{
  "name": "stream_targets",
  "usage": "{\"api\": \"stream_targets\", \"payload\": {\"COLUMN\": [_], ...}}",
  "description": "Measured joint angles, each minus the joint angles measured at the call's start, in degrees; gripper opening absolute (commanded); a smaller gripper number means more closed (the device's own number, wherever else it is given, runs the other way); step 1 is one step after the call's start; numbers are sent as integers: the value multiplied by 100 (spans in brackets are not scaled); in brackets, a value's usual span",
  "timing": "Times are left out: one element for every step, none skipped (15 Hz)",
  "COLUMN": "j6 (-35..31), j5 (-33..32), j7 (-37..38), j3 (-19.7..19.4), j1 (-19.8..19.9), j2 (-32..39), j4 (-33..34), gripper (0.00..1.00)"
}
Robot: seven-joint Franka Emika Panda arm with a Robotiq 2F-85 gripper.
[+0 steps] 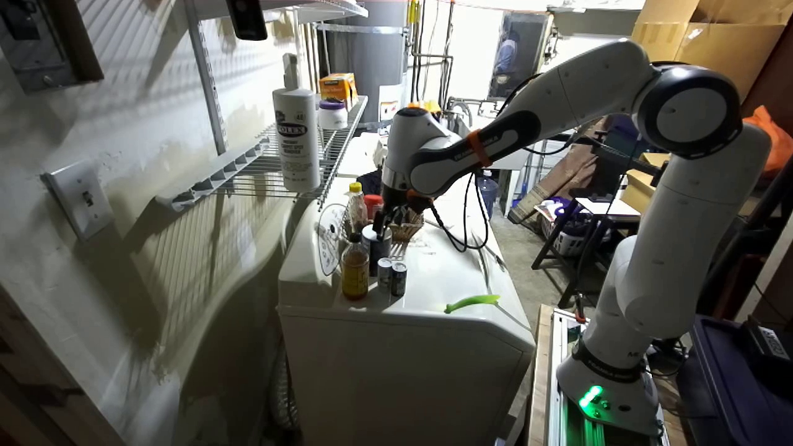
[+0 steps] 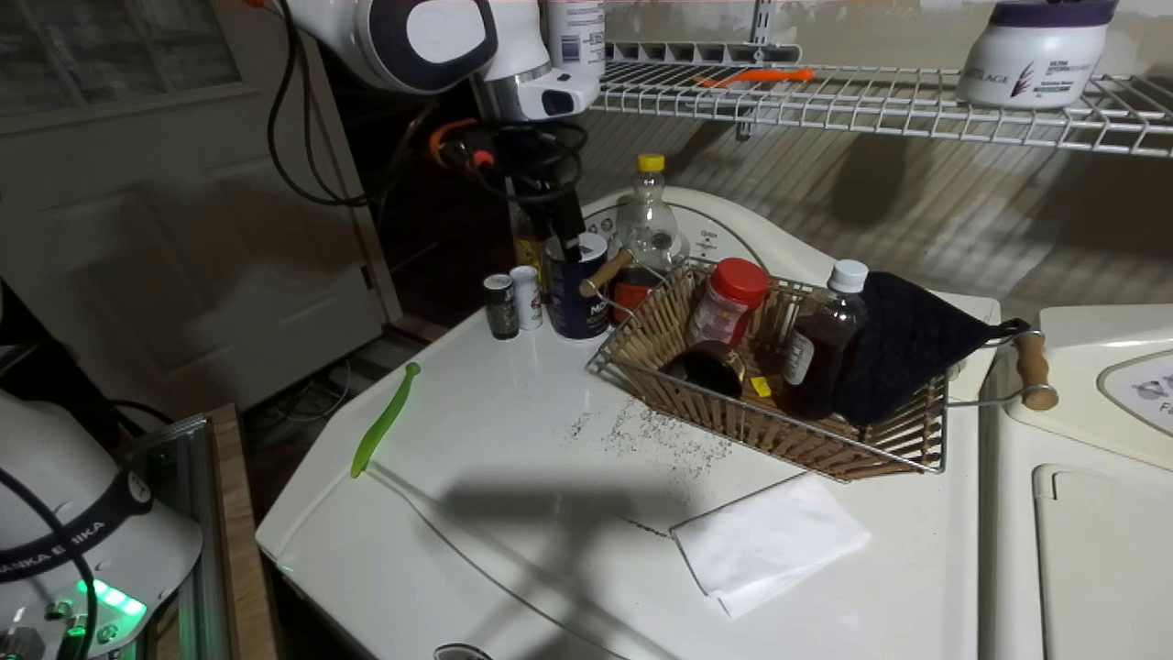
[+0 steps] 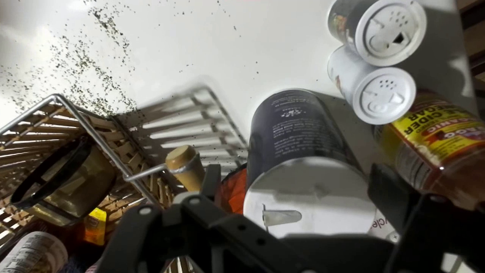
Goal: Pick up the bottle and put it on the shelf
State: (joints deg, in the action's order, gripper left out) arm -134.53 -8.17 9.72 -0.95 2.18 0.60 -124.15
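Note:
My gripper (image 3: 297, 182) is open, its fingers on either side of the white top of a dark blue canister (image 3: 291, 132). A gap shows at the left finger; the right finger is close to the rim, and I cannot tell if it touches. The canister (image 2: 579, 302) stands upright on the white machine. Several bottles are near: a cider vinegar bottle (image 1: 355, 272) beside the canister, and a clear yellow-capped bottle (image 2: 649, 225) behind it. Which one is the task's bottle is not clear. The wire shelf (image 2: 852, 108) is on the wall above; it is out of the wrist view.
Two small shakers (image 3: 384, 94) stand close to the canister. A wicker basket (image 2: 788, 445) holds jars and a dark bottle; its wooden handle (image 3: 185, 167) is near the left finger. A white spray bottle (image 1: 299, 142) and purple-lidded jar (image 2: 1035, 60) stand on the shelf.

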Motion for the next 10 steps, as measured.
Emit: {"api": "stream_targets", "payload": {"j6": [-31,-68,-106,-129,-159,-189,-204,-210,-211,-211], "j5": [0,4,5,5,5,18,45,82,107,146], "j7": [41,68,90,112,127,131,130,125,125,120], "j3": [0,0,0,0,0,0,0,0,0,0], "j1": [-2,-4,-7,-9,-8,-8,-9,-10,-11,-11], "j2": [32,54,60,60,61,66,71,74,75,76], "j4": [1,2,2,2,2,2,2,2,2,1], "gripper": [100,100,100,100,100,100,100,100,100,100]}}
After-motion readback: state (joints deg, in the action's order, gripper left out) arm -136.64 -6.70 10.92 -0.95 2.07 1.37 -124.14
